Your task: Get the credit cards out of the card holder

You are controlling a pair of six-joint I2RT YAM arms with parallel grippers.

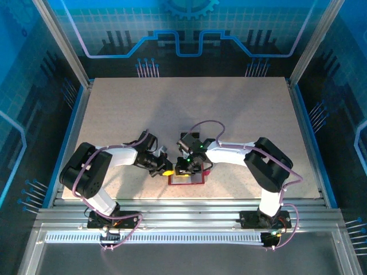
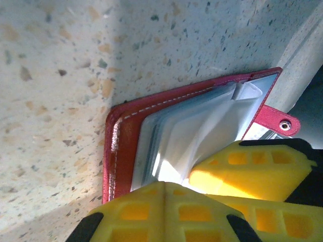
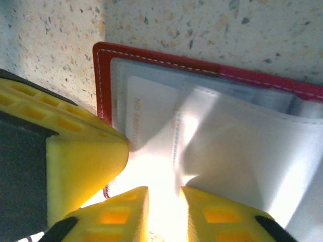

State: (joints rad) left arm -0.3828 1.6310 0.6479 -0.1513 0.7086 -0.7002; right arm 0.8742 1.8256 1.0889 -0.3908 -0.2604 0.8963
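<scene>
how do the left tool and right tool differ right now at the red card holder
The left tool has its fingers closed together; the right tool shows a narrow bright gap between its fingers. The left tool sits at the red side edge of the card holder; the right tool is over the pale pockets. Both have yellow fingers and are down close at the open holder.

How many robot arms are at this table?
2. The left arm reaches in from the left, the right arm from the right; both meet at the red wallet near the front edge of the table.
</scene>
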